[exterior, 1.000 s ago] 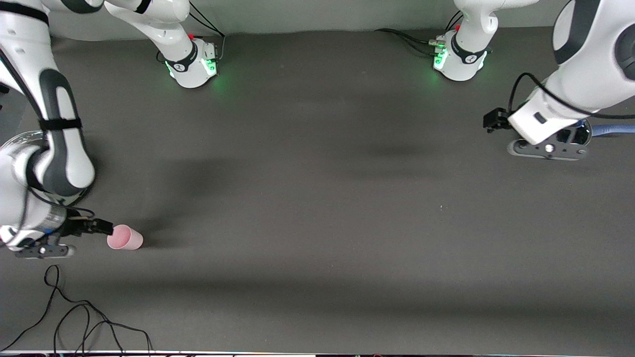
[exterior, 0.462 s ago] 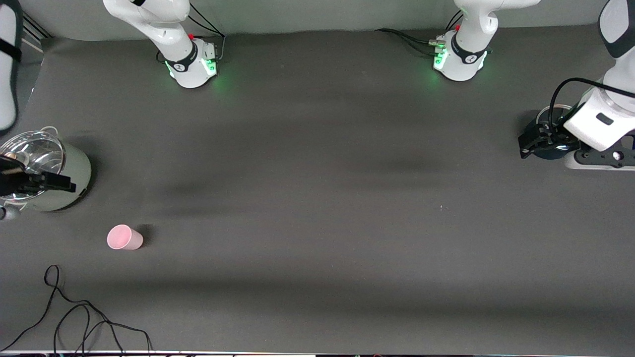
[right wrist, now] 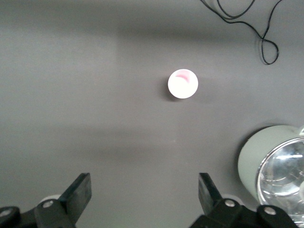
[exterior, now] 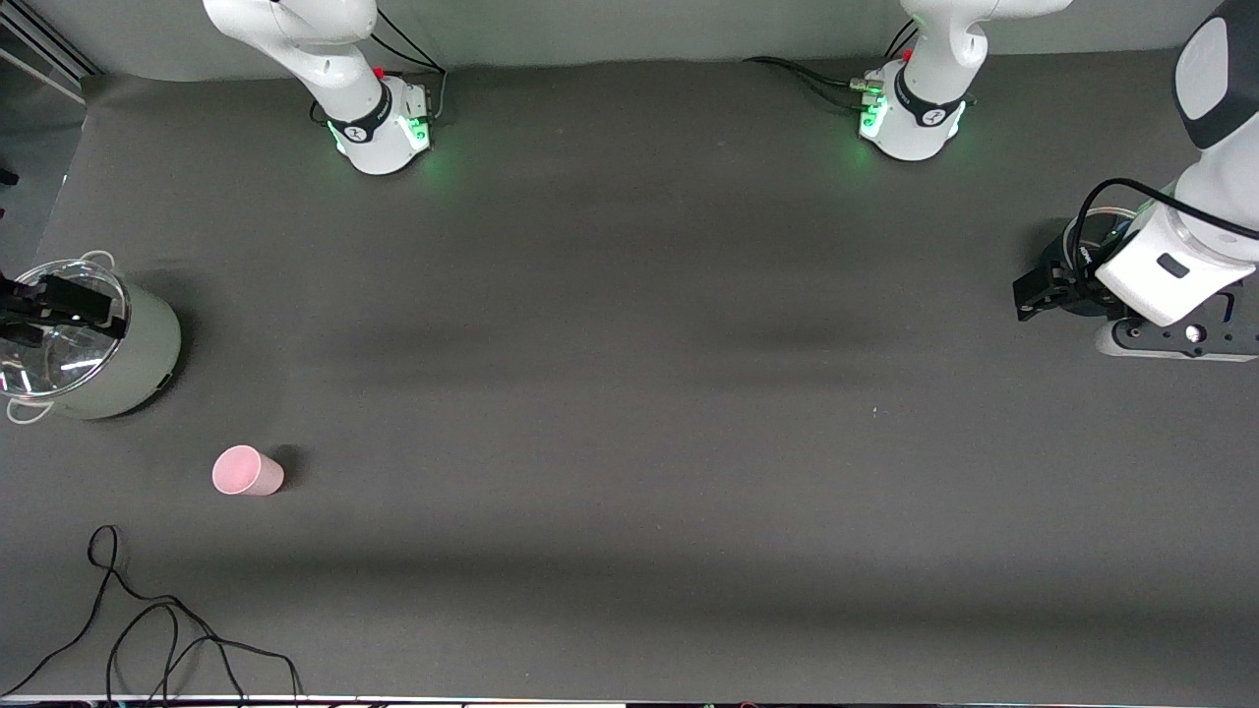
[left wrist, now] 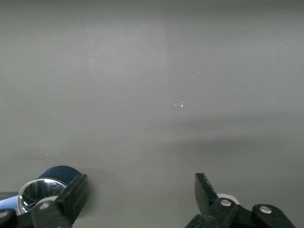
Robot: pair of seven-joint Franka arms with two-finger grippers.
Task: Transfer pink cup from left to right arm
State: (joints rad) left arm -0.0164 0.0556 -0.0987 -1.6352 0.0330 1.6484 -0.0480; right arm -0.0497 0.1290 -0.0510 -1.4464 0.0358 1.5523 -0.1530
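Observation:
The pink cup [exterior: 248, 471] stands on the dark table mat toward the right arm's end, nearer the front camera than a grey-green pot; nothing holds it. In the right wrist view the pink cup [right wrist: 183, 83] shows as a small pale disc apart from the fingers. My right gripper [exterior: 59, 310] hangs open and empty over that pot's glass lid; its wrist view shows the right gripper [right wrist: 145, 190] with only mat between the jaws. My left gripper [exterior: 1048, 290] is open and empty at the left arm's end, over a dark blue pot; the left gripper [left wrist: 141, 190] frames bare mat.
The grey-green glass-lidded pot [exterior: 148, 354] stands at the right arm's end, also seen as the pot [right wrist: 251, 161]. A dark blue lidded pot [left wrist: 47, 183] sits at the left arm's end. A loose black cable [exterior: 148, 629] lies by the front edge.
My right arm has drawn away from beside the pink cup and its gripper now hangs over the grey-green pot. The left gripper has shifted over the blue pot. The cup has not moved.

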